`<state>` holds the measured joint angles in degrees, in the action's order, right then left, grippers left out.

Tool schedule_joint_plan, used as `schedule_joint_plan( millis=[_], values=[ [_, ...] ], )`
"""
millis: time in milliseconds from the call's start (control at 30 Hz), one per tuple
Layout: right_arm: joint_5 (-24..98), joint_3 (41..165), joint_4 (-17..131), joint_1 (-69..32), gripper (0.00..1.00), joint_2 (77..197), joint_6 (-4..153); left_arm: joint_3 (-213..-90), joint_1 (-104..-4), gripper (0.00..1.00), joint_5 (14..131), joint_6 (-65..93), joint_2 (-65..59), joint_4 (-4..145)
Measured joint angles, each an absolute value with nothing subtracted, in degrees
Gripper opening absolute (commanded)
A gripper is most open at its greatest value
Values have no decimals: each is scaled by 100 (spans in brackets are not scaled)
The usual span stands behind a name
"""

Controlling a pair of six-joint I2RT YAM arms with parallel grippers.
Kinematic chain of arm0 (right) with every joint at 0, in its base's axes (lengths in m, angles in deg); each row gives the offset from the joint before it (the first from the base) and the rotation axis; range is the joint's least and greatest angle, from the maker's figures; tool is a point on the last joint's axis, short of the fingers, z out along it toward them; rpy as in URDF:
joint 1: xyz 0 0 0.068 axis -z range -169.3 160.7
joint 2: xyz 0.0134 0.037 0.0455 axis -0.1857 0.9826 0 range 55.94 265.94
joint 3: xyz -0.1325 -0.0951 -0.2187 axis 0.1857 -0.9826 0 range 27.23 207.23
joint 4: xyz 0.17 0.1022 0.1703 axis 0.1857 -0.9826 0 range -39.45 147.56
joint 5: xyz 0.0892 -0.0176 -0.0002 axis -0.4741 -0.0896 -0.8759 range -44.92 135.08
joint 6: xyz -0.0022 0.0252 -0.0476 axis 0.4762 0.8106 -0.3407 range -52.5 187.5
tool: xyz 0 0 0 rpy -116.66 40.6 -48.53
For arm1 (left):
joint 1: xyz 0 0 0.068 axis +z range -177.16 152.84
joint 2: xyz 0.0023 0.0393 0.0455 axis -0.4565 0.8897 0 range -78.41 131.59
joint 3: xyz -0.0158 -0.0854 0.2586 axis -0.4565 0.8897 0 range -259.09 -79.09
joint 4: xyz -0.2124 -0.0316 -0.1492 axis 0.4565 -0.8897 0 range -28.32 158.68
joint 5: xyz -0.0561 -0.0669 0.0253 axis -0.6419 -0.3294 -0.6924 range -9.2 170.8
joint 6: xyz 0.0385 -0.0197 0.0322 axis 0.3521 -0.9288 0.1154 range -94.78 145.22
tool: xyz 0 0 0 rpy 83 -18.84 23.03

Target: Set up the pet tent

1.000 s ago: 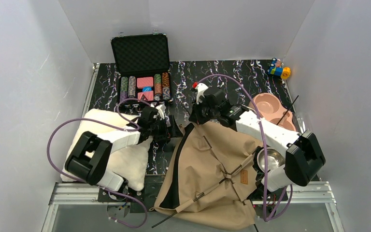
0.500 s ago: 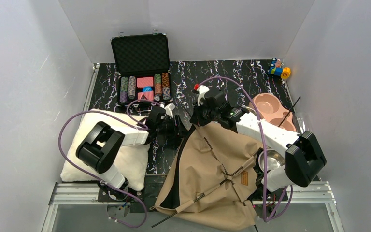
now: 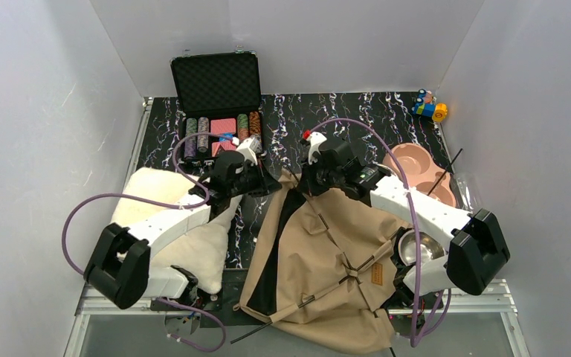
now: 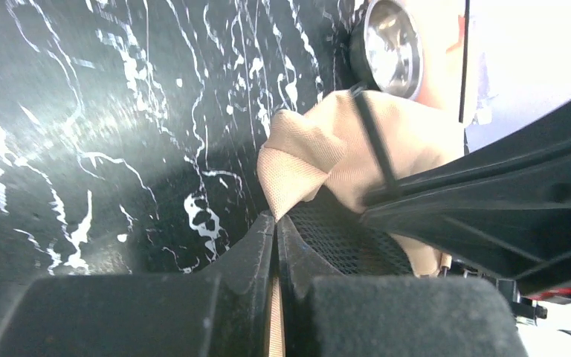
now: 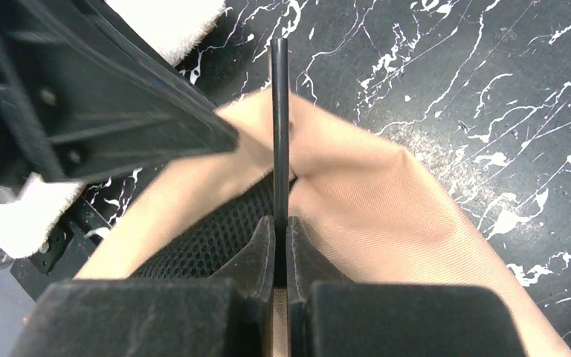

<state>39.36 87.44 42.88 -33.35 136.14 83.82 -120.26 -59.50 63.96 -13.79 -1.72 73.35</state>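
Note:
The pet tent (image 3: 327,275) lies collapsed as tan canvas with thin black poles on the near middle of the table. Its far corner is lifted between both grippers. My left gripper (image 3: 275,186) is shut on that corner; in the left wrist view the fabric tip (image 4: 297,163) is pinched between the closed fingers of the left gripper (image 4: 276,223). My right gripper (image 3: 306,181) is shut on a thin black pole (image 5: 279,111), which runs straight out from between the tips of the right gripper (image 5: 280,223). Tan canvas (image 5: 372,186) and black mesh lie under the pole.
A fluffy cream cushion (image 3: 186,238) lies at the near left under my left arm. An open black case of poker chips (image 3: 219,104) stands at the back left. A pink double bowl (image 3: 416,167), a steel bowl (image 3: 416,245) and a small toy (image 3: 430,108) sit on the right.
My left gripper has closed on the fabric at the tent's far corner and moved up and slightly back. The right gripper has kept its hold on the pole.

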Motion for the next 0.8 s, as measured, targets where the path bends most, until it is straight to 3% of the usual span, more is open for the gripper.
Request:
schedule_joint_plan(
  millis=[433,800],
  values=[
    [3831,8429,4115,-3374,1,13227,8384,-13270,-5860,0,6981,-378,-257,4884],
    [3527,8309,4133,-3516,1,13066,8336,-13392,-5714,0,6597,368,-242,4598]
  ],
)
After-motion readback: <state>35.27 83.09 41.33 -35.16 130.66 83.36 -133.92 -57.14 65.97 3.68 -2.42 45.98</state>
